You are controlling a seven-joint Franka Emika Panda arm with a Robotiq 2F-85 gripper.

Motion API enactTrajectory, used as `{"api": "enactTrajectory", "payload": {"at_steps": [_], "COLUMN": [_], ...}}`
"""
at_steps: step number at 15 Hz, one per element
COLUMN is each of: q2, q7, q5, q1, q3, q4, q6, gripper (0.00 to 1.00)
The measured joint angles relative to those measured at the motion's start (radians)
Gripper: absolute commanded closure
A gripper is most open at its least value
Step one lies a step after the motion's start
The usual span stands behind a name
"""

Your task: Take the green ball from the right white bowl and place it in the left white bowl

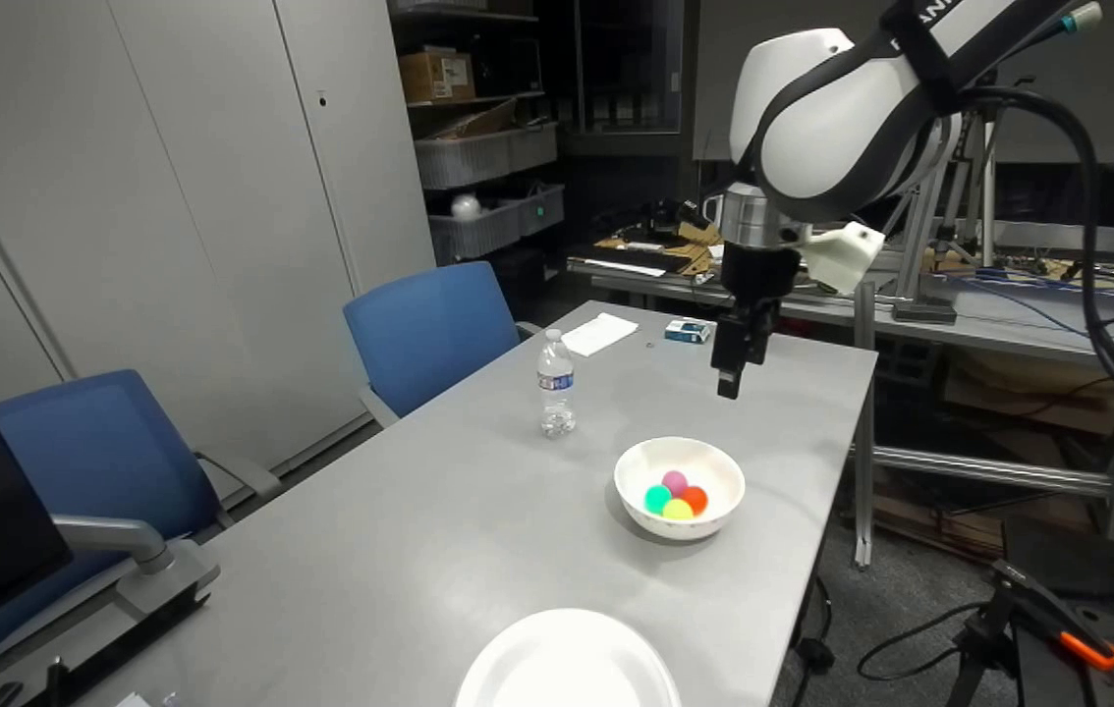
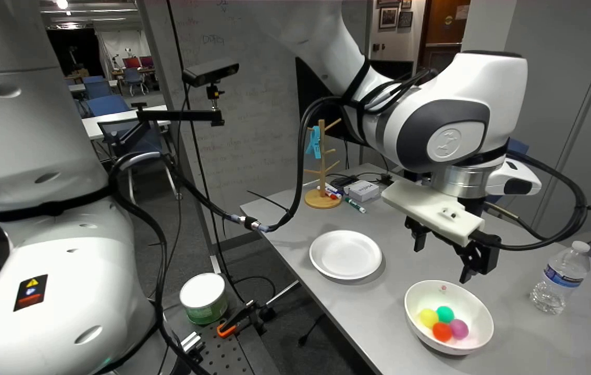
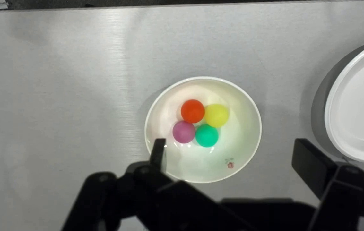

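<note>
The green ball (image 1: 657, 499) (image 2: 445, 314) (image 3: 206, 135) lies in the right white bowl (image 1: 680, 531) (image 2: 475, 307) (image 3: 188, 166), the smaller, deeper one. It touches the purple ball and the yellow ball in the wrist view. The left white bowl (image 1: 567, 678) (image 2: 345, 255) (image 3: 361, 112), wide and shallow, stands apart on the table and holds nothing. It is partly cut off in the wrist view. My gripper (image 1: 740, 375) (image 2: 442, 263) (image 3: 230, 141) is open and empty, pointing down, well above the table near the deeper bowl. One finger overlaps that bowl's rim in the wrist view.
A purple ball (image 3: 184, 132), a red ball (image 3: 193, 111) and a yellow ball (image 3: 217, 115) share the deeper bowl. A water bottle (image 1: 556, 385) (image 2: 561, 278) stands near it. A wooden rack (image 2: 322, 172), markers (image 2: 354, 204) and a small box (image 2: 362, 191) are beyond the shallow bowl.
</note>
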Motion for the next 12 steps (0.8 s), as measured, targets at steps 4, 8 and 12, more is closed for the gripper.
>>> {"api": "enactTrajectory", "payload": {"at_steps": [4, 8, 12], "q2": [0.000, 0.023, 0.113], "q7": [0.000, 0.017, 0.101], "q5": [0.000, 0.004, 0.015], "q1": [-0.001, -0.005, -0.005], "q3": [0.002, 0.014, 0.034], "q4": [0.000, 0.000, 0.001], "q6": [0.000, 0.009, 0.116], "gripper": [0.00, 0.00, 0.00]}}
